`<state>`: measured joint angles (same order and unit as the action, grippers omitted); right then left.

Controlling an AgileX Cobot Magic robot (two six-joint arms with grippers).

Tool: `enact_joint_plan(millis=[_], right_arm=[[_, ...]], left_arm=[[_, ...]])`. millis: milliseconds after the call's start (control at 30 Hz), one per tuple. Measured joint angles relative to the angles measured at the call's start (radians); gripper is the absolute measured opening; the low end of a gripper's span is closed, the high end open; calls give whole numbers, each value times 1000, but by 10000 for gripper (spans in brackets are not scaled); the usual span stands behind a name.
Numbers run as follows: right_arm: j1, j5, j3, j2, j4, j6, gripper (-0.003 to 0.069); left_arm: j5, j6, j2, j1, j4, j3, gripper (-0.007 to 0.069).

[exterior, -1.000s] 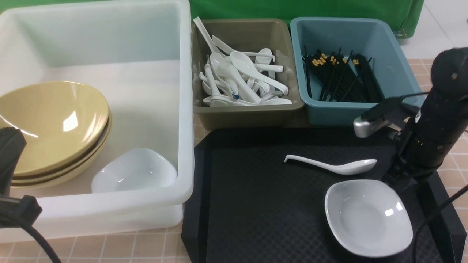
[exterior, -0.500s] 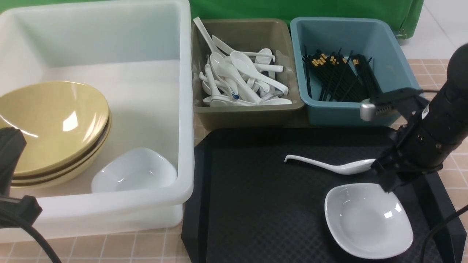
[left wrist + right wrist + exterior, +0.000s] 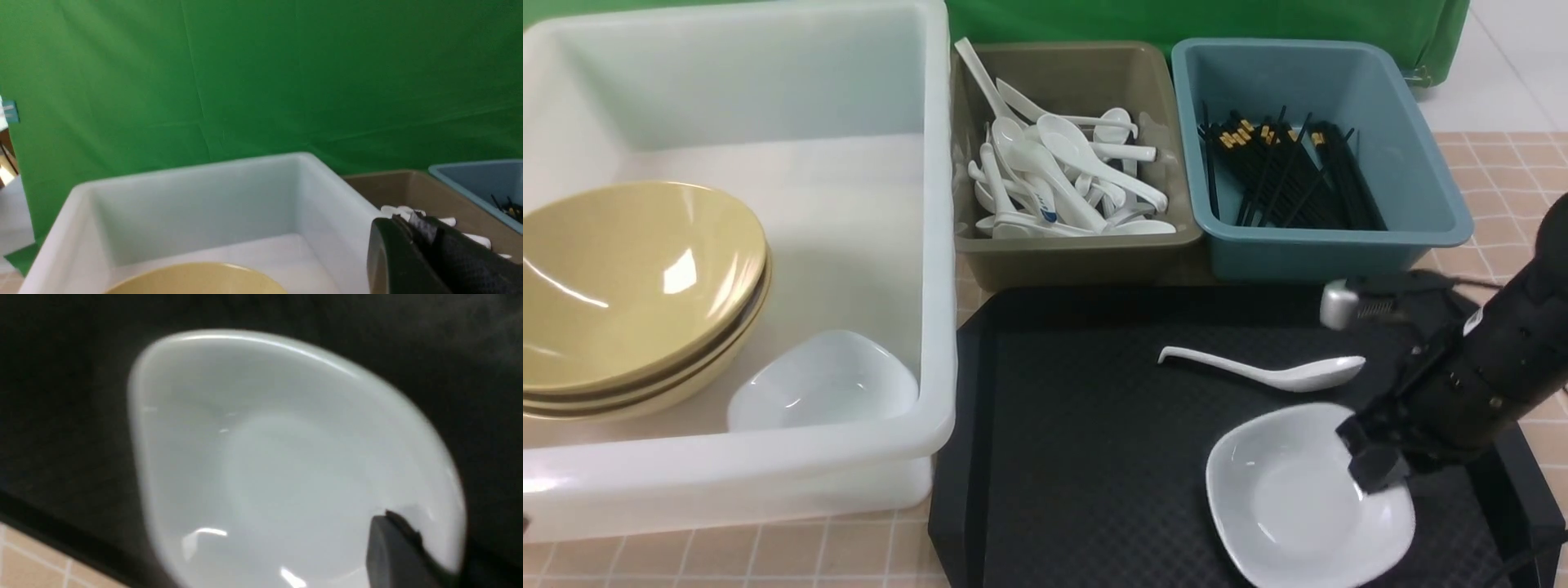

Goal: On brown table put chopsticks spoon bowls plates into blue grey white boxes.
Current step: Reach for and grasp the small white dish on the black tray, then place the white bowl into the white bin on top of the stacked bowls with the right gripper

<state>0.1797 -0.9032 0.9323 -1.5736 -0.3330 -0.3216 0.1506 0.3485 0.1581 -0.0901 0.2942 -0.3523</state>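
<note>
Plate pickup in hand. Right gripper (image 3: 1372,472) clamped on plate (image 3: 1282,506) rim, lower right. Next: lift clear, carry to white box (image 3: 937,245), left.

On my feed the desk (image 3: 1511,163) is pinkish-tan with a pale grid, and the tray (image 3: 1094,457) is black with a diamond weave, its dish (image 3: 1282,506) and spoon (image 3: 1282,376) glossy white. I see a translucent white tub (image 3: 768,465), a grey-brown tub (image 3: 1078,257) and a teal-blue tub (image 3: 1323,257). The bowls (image 3: 629,269) are mustard-yellow with dark rims, the chopsticks (image 3: 1290,175) black with gold bands, the backdrop (image 3: 1176,20) green.
</note>
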Motion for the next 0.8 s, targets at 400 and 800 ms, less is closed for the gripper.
enact_joint_plan(millis=[400, 800], right_arm=[[296, 34, 558, 29, -137, -141, 68], [565, 198, 984, -534, -147, -361, 73]], left_arm=[[-129, 0, -66, 0, 4, 102, 1], [-144, 0, -66, 0, 14, 104, 1]])
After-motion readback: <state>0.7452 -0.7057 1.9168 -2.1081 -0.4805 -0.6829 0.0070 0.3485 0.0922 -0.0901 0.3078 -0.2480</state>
